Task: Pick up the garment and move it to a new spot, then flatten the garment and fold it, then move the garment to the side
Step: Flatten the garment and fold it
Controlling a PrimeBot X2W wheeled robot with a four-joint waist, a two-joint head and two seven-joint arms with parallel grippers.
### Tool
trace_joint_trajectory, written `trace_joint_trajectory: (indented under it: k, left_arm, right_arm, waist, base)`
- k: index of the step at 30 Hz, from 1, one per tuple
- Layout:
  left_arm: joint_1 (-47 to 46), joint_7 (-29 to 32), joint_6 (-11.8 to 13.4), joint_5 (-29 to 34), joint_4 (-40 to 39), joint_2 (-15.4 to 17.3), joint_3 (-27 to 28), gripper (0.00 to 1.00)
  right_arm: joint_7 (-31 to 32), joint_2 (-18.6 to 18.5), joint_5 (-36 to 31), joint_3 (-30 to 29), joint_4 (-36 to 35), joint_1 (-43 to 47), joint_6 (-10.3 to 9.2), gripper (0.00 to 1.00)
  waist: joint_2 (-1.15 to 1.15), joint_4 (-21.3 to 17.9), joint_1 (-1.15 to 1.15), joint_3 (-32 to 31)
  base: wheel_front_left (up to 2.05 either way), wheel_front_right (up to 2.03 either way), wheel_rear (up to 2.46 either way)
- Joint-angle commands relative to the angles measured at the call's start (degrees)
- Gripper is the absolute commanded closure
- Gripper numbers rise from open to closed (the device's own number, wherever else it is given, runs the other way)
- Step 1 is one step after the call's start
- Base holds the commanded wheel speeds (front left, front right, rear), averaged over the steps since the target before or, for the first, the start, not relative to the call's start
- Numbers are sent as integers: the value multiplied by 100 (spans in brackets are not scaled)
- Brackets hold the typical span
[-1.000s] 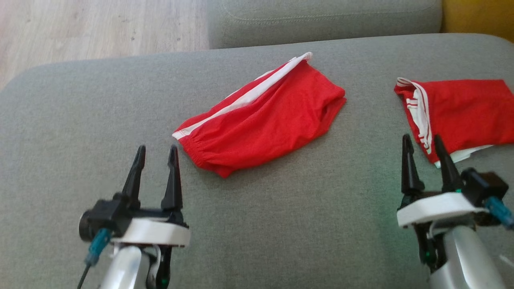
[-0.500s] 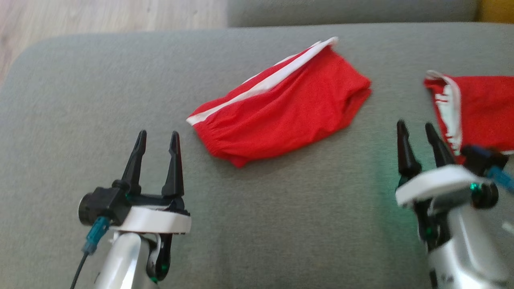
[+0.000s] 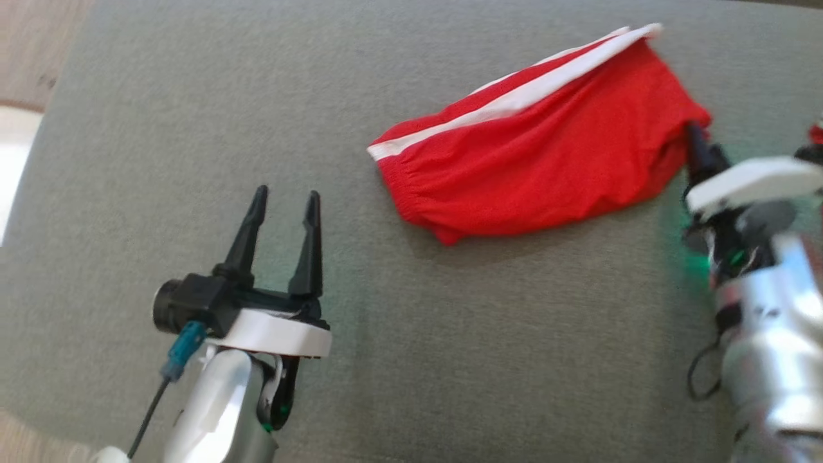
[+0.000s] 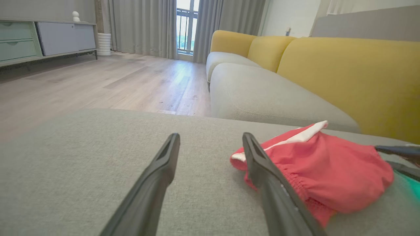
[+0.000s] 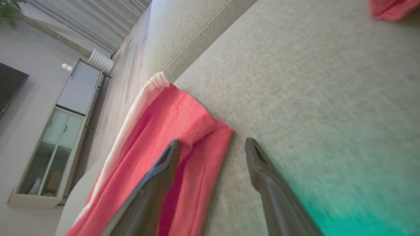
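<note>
The garment is a pair of red shorts with a white side stripe, lying crumpled on the grey cushion. My right gripper is rolled onto its side at the shorts' right end. In the right wrist view, my right gripper stands open, one finger over the red cloth and the other over bare cushion. My left gripper is open with nothing in it, low on the cushion to the left of the shorts. In the left wrist view, my left gripper has the waistband just to its right.
A second red garment lies further right on the cushion. Beyond the cushion run a yellow sofa back and a wooden floor with a cabinet. The cushion's left edge drops to the floor.
The camera has turned down and left. My right gripper has swung left from the second garment to the shorts' right end and rolled onto its side. My left gripper stays open in place.
</note>
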Motion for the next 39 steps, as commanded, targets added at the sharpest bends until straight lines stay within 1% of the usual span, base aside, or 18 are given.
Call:
trace_joint_trajectory:
  k: [1, 4, 7, 8, 15, 20, 21, 22, 23, 29, 39]
  left_arm:
    - [-190, -29, 35, 72, -110, 31, 125, 0]
    - [-266, -29, 90, 113, -59, 31, 43, 0]
    - [-294, -29, 130, 94, -47, 31, -39, 0]
    - [-288, -29, 158, 73, -56, 31, -70, 0]
    - [-272, -29, 220, 28, -75, 31, -93, 0]
    - [-301, -29, 224, 14, -81, 31, -80, 0]
    - [-312, -29, 223, 5, -83, 31, -82, 0]
    - [-322, -29, 224, -5, -86, 30, -87, 0]
    - [-329, -29, 227, -13, -89, 30, -94, 0]
    - [-347, -29, 232, -49, -64, 30, -120, 0]
    - [-262, -29, 244, -27, -16, 30, -65, 0]
  right_arm:
    - [105, 124, 179, 94, 140, -193, -4, 0]
    - [93, 124, 322, -85, 691, -544, -4, 0]
    - [68, 124, 385, -167, 1136, -801, -4, 0]
    - [75, 124, 383, -166, 1394, -941, -4, 0]
    - [94, 125, 192, -85, 2118, -1367, -4, 0]
    - [73, 125, 46, -44, 2411, -1577, -4, 0]
    - [76, 125, -3, -35, 2448, -1607, -4, 18]
    - [78, 125, -47, -31, 2477, -1636, -4, 77]
    - [73, 125, -99, -21, 2500, -1661, -4, 100]
    - [-8, 125, -286, -36, 2571, -1751, -4, 100]
    - [-669, 90, -547, 76, 2516, -1729, -4, 100]
  waist:
    - [0, 194, 0, 151]
    - [0, 333, 0, 222]
    - [0, 434, 0, 238]
    - [0, 470, 0, 249]
    - [0, 503, 0, 246]
    - [0, 470, 0, 274]
    - [0, 464, 0, 284]
    - [0, 460, 0, 295]
    - [0, 455, 0, 303]
    - [0, 439, 0, 302]
    - [0, 334, 0, 89]
  base:
    - [0, 0, 0]
    - [0, 0, 0]
    - [0, 0, 0]
    - [0, 0, 0]
    - [0, 0, 0]
    - [0, 0, 0]
    - [0, 0, 0]
    - [0, 0, 0]
    - [0, 0, 0]
    - [0, 0, 0]
    - [0, 0, 0]
